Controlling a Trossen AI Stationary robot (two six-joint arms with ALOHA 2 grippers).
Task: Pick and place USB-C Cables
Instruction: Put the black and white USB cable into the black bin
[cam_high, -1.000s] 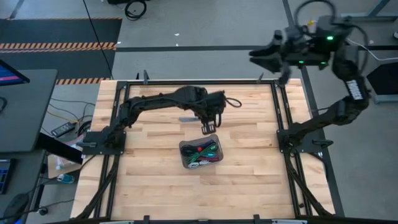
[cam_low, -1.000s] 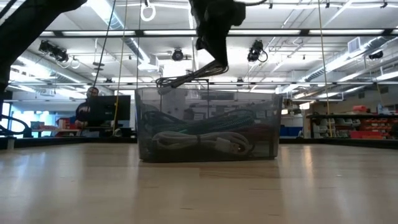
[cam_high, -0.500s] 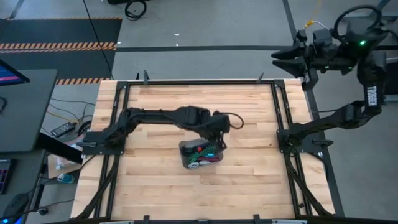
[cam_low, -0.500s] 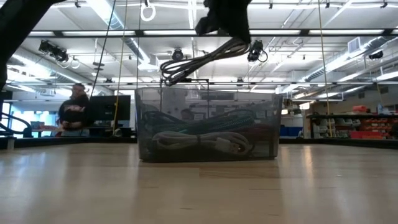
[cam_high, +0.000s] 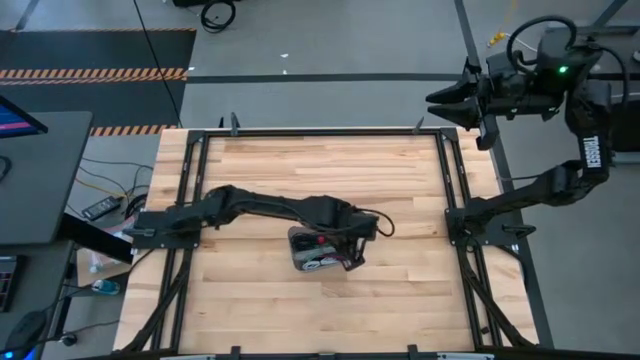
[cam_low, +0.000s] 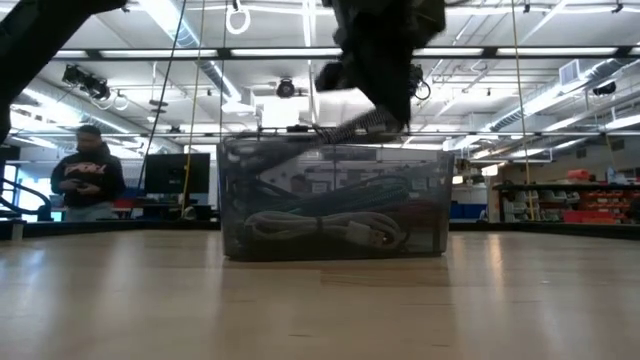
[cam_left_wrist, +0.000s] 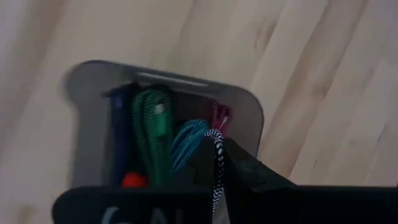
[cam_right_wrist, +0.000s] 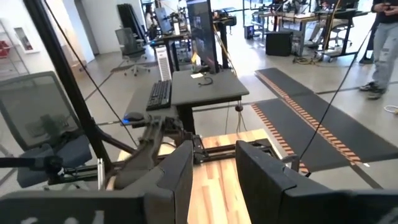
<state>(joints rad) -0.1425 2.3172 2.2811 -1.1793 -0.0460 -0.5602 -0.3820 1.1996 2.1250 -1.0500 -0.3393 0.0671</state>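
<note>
above the grey tray (cam_high: 300, 243), at six o'clock of table centre, left gripper (cam_high: 352, 232) clamped tight on a black-and-white braided cable (cam_left_wrist: 217, 163) trailing toward nine o'clock: lower until slack sits inside among the other cables (cam_left_wrist: 163, 140), then release; right gripper (cam_high: 447, 97) parked half-open, empty.

this is a big open robotics lab or workshop hall. the wooden table (cam_high: 300, 160) sits in a black metal frame on a grey concrete floor marked with orange-and-black hazard tape (cam_high: 95, 73). beyond the right gripper (cam_right_wrist: 214, 180), which hangs past the table's far corner, stand a desk with a keyboard (cam_right_wrist: 160, 94), office chairs (cam_right_wrist: 43, 118) and more workbenches. behind the left gripper (cam_low: 385, 95), rows of ceiling strip lights (cam_low: 190, 40), shelving and a standing person (cam_low: 85, 180) fill the hall.
</note>
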